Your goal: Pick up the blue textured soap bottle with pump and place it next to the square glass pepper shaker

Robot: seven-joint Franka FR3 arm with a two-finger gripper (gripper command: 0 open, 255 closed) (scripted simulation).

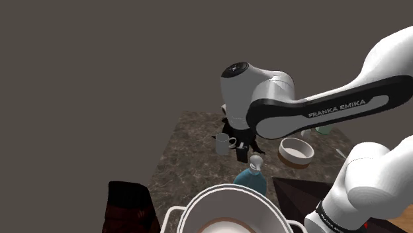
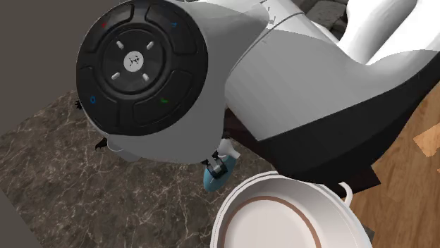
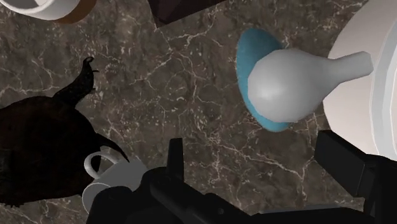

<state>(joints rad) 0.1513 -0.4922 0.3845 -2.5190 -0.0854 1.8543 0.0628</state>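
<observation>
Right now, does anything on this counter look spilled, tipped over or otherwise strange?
Nothing is spilled or tipped: the blue soap bottle stands upright on the counter, and the open hand is not touching it. One oddity: a jagged, all-black shape beside the white mug; I cannot tell what it is.

Soap bottle (image 2: 214, 176) partly behind the pot; white pot (image 1: 228, 190) partly beyond the shoulder view's bottom edge.
</observation>
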